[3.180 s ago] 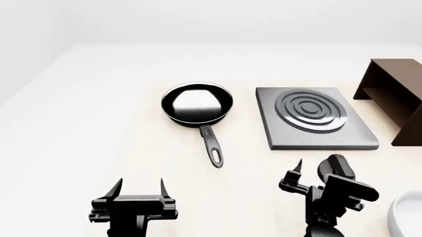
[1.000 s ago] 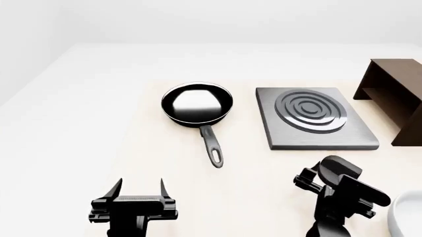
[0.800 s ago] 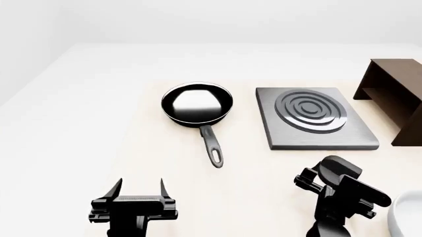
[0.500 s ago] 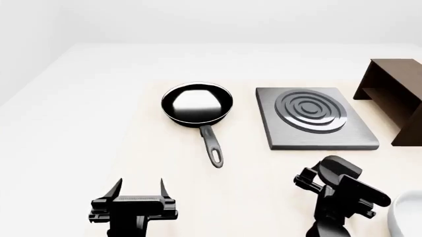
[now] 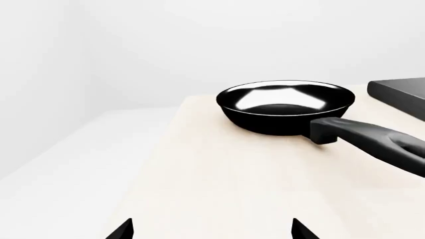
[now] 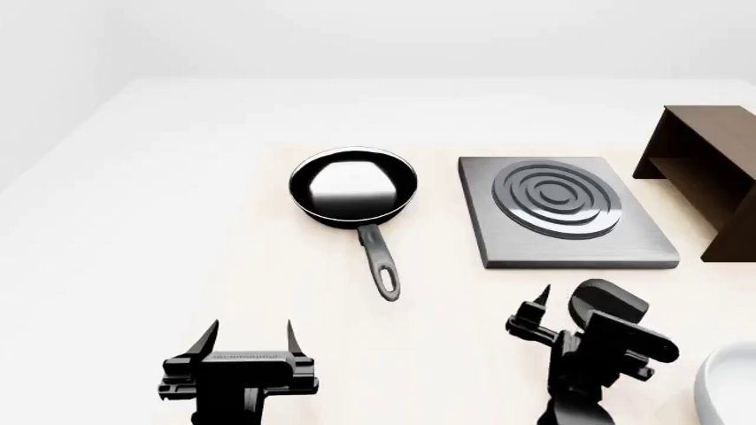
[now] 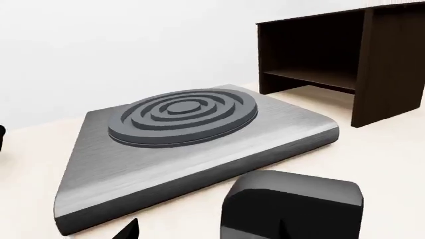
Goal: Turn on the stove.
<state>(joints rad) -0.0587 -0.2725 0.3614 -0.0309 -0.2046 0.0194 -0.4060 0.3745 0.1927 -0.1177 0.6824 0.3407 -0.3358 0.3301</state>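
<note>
The stove is a grey square plate [image 6: 567, 212] with a dark ring burner [image 7: 182, 115], at the right of the middle of the table. Its black round knob [image 6: 605, 301] lies apart, in front of the plate, with the lever pointing right. My right gripper [image 6: 568, 304] is open at the knob. In the right wrist view one fingertip [image 7: 129, 228] is over bare table and the other overlaps the knob [image 7: 292, 201]. My left gripper [image 6: 253, 329] hangs open and empty at the near left. In its wrist view [image 5: 211, 230] it faces the pan.
A black frying pan [image 6: 352, 186] lies left of the stove with its handle [image 6: 381, 264] pointing toward me. A dark brown wooden box [image 6: 705, 177] stands at the right edge. A white rounded object [image 6: 727, 385] shows at the near right corner.
My right gripper was closed in on the knob and has opened, its left fingertip now showing left of the knob. The knob's lever points more to the right than 3 seconds ago. Left arm unmoved.
</note>
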